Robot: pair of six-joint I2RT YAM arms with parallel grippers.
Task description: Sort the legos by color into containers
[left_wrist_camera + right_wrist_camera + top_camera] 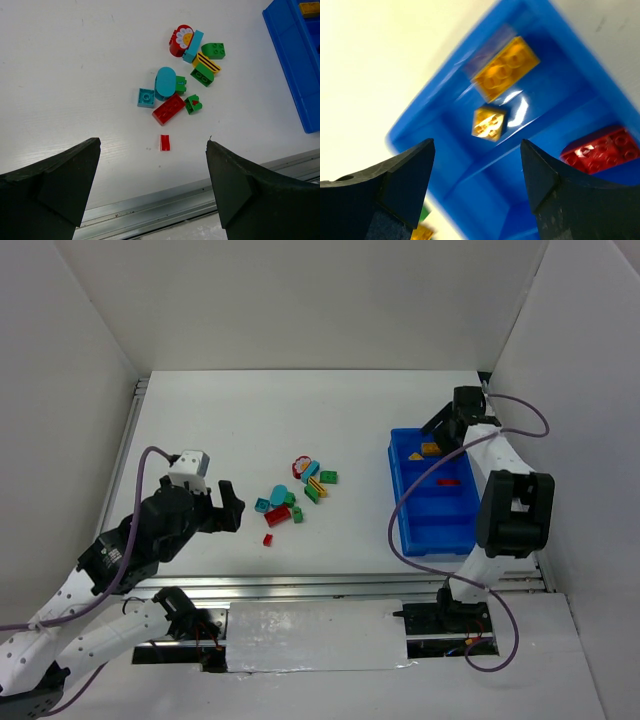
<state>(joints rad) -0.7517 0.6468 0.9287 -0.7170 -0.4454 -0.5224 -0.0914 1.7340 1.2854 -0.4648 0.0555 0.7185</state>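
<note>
Loose legos (296, 495) lie in a cluster at mid-table: red, green, cyan and yellow pieces. The left wrist view shows a red brick (169, 109), a cyan oval (165, 81), a flower-topped red piece (181, 40) and a tiny red piece (165, 142). My left gripper (228, 508) is open and empty, left of the cluster. The blue tray (435, 525) stands at the right. Its far compartment holds two yellow bricks (506, 67), the one beside it a red brick (600, 150). My right gripper (477, 145) is open and empty above the far compartment.
The tray's two nearer compartments (440, 515) look bare. White walls enclose the table on three sides. A metal rail (175, 205) runs along the near edge. The tray's corner (292, 65) shows at the right of the left wrist view.
</note>
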